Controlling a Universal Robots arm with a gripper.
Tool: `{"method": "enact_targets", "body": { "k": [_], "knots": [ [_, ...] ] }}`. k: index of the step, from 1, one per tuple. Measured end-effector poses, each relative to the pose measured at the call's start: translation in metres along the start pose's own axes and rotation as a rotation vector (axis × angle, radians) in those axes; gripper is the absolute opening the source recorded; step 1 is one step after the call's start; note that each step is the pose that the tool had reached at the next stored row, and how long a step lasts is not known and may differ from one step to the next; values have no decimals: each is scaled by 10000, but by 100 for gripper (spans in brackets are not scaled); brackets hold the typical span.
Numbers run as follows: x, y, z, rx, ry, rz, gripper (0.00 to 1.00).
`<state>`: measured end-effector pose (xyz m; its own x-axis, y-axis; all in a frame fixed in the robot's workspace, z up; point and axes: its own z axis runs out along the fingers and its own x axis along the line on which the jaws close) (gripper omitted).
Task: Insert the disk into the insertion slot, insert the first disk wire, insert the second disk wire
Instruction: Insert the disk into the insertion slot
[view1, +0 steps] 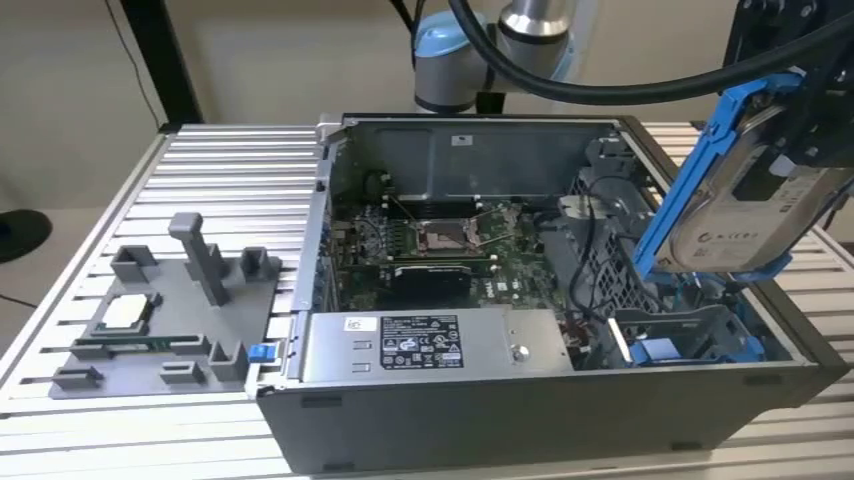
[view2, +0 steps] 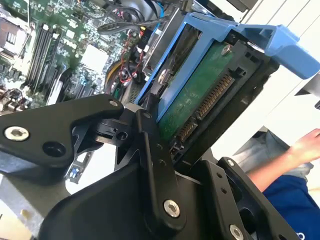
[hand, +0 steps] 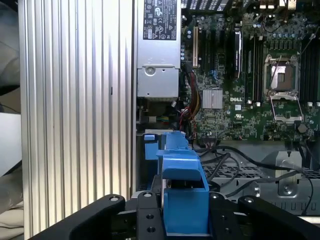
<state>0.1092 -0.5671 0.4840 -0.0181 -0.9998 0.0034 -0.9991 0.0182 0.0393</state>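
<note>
Bright blue plastic frames the disk (view1: 741, 215), a flat silver-grey slab with a white label. The black jaws are clamped on its carrier and hold it steeply tilted just above the insertion slot (view1: 687, 335), a grey metal bay in the open computer case (view1: 534, 420). The case stands on the ribbed aluminium desk (view1: 214, 165). The arm (view1: 534, 30) stands behind the case.
</note>
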Motion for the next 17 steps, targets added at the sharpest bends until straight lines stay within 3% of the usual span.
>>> {"method": "enact_targets", "body": {
  "k": [7, 14, 17],
  "knots": [
    [7, 0, 2, 0, -2, 0, 0],
    [121, -4, 33, -4, -1, 1, 0],
    [137, -14, 57, -4, -2, -1, 0]
  ]
}}
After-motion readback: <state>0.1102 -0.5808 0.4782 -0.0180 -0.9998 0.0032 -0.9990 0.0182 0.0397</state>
